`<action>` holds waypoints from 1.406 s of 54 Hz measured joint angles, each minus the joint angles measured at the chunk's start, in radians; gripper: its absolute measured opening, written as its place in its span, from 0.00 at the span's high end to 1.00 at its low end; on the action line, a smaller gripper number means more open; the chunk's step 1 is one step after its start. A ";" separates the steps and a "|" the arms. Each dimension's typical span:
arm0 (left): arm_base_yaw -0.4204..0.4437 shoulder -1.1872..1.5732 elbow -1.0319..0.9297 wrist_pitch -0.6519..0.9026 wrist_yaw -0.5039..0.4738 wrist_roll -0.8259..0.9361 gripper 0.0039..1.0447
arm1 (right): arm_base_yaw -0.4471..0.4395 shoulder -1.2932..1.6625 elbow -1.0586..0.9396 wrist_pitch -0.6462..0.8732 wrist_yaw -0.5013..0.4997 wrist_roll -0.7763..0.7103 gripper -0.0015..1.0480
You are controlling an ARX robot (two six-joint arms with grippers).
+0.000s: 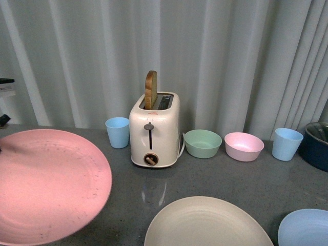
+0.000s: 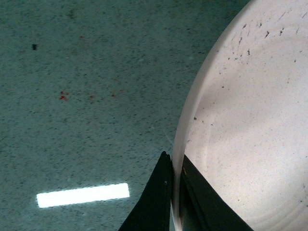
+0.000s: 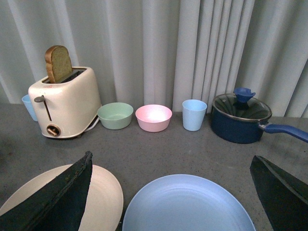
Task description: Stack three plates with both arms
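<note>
Gripping the rim of the pink plate [image 1: 51, 184], the left gripper [image 2: 174, 166] has its jaws pinched on it, at the left side of the grey table [image 1: 230, 177]. The cream plate [image 1: 205, 223] lies near the front in the middle. The blue plate [image 3: 187, 204] lies just to its right. The right gripper [image 3: 171, 161] hangs over the blue plate, jaws wide apart. Farther back stand a toaster [image 1: 154, 130] with bread [image 1: 150, 89], a green bowl [image 1: 202, 143], a pink bowl [image 1: 244, 146] and two blue cups [image 1: 118, 131].
</note>
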 joint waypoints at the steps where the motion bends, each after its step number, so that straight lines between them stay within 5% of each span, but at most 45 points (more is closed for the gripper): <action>1: -0.013 -0.001 0.000 -0.002 0.006 -0.006 0.97 | 0.000 0.000 0.000 0.000 0.000 0.000 0.07; 28: -0.413 0.001 -0.080 0.085 0.113 -0.212 0.97 | 0.000 0.000 0.000 0.000 0.000 0.000 0.07; 76: -0.529 0.196 0.033 0.122 0.072 -0.317 0.97 | 0.000 0.000 0.000 0.000 0.000 0.000 0.07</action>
